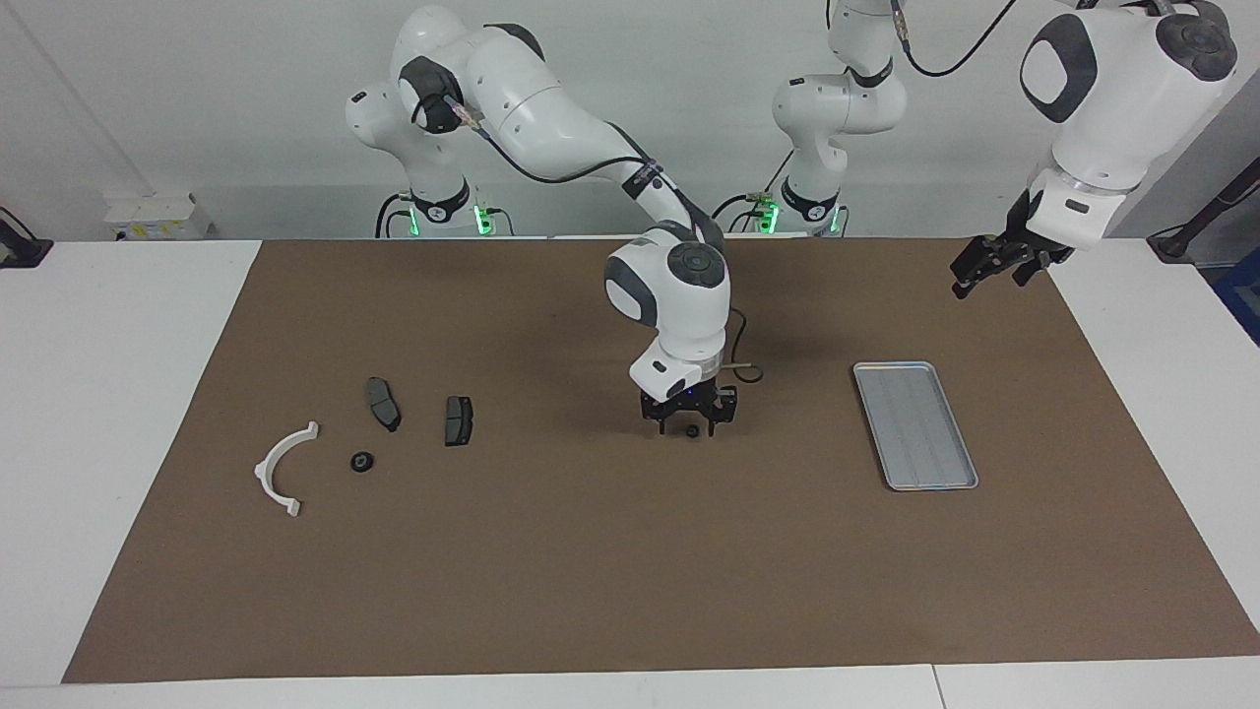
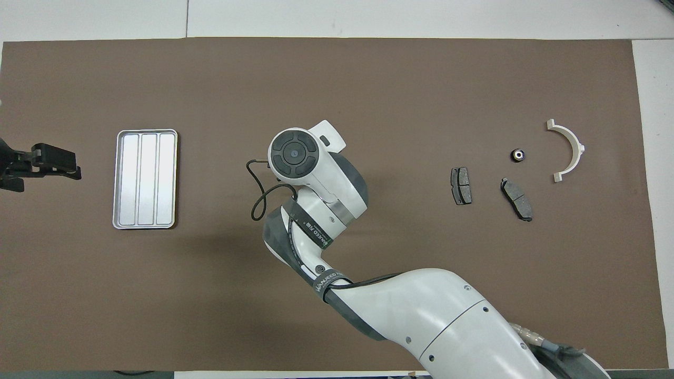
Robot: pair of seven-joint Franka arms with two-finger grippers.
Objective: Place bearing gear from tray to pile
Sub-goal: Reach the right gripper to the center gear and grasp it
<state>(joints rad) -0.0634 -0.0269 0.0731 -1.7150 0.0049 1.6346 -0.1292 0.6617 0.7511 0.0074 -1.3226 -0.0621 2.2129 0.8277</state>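
Observation:
My right gripper (image 1: 692, 430) hangs low over the middle of the brown mat, between the tray and the pile, open over a small black bearing gear (image 1: 693, 430). In the overhead view its wrist hides the fingers and the gear. The silver tray (image 1: 915, 425) (image 2: 145, 179) lies toward the left arm's end with nothing in it. The pile lies toward the right arm's end: a white half-ring bracket (image 1: 281, 468) (image 2: 568, 150), two dark brake pads (image 1: 383, 404) (image 1: 458, 420) and another small black gear (image 1: 362, 461) (image 2: 518, 155). My left gripper (image 1: 989, 266) (image 2: 52, 160) waits raised over the mat's edge beside the tray.
The brown mat (image 1: 630, 571) covers most of the white table. A thin cable loop (image 2: 258, 195) hangs by my right wrist. The right arm's links stretch from its base over the mat toward the middle.

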